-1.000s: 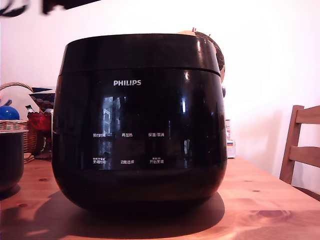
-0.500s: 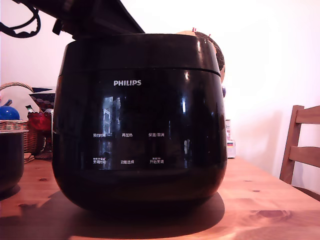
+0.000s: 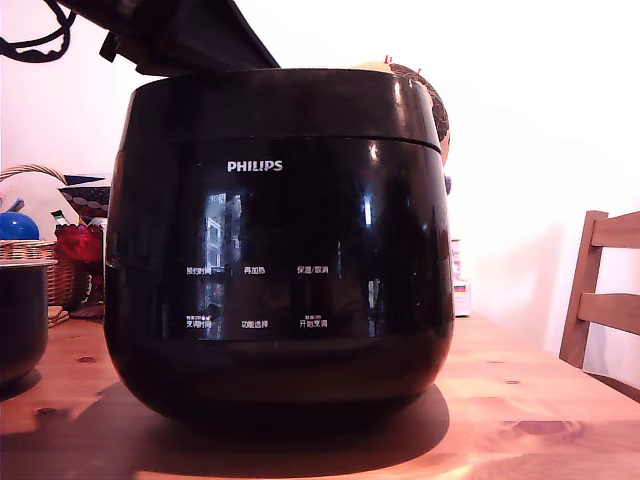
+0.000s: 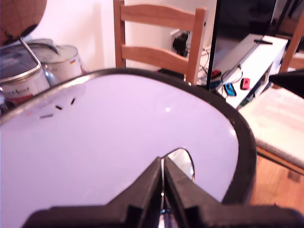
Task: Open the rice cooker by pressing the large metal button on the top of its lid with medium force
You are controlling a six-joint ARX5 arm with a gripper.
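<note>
The rice cooker (image 3: 280, 240), glossy black with a white PHILIPS logo, fills the middle of the exterior view on the wooden table (image 3: 520, 400). Its lid (image 3: 280, 100) lies closed. My dark arm (image 3: 180, 35) slants down over the lid's top from the exterior view's left. In the wrist view the lid (image 4: 104, 142) shows as a bright reflective oval with a dark rim. My gripper (image 4: 162, 167) is shut and holds nothing. Its joined tips sit at the edge of the oval metal button (image 4: 184, 161); whether they touch it I cannot tell.
A smaller dark pot (image 3: 20, 320) and a wicker basket (image 3: 40, 255) stand at the exterior view's left. A wooden chair (image 3: 605, 290) is at its right. The wrist view shows another chair (image 4: 159, 38) and metal tins (image 4: 28, 66) beyond the cooker.
The arm has come down into view over the lid's top from the exterior view's upper left. The lid has stayed closed and the cooker has not moved.
</note>
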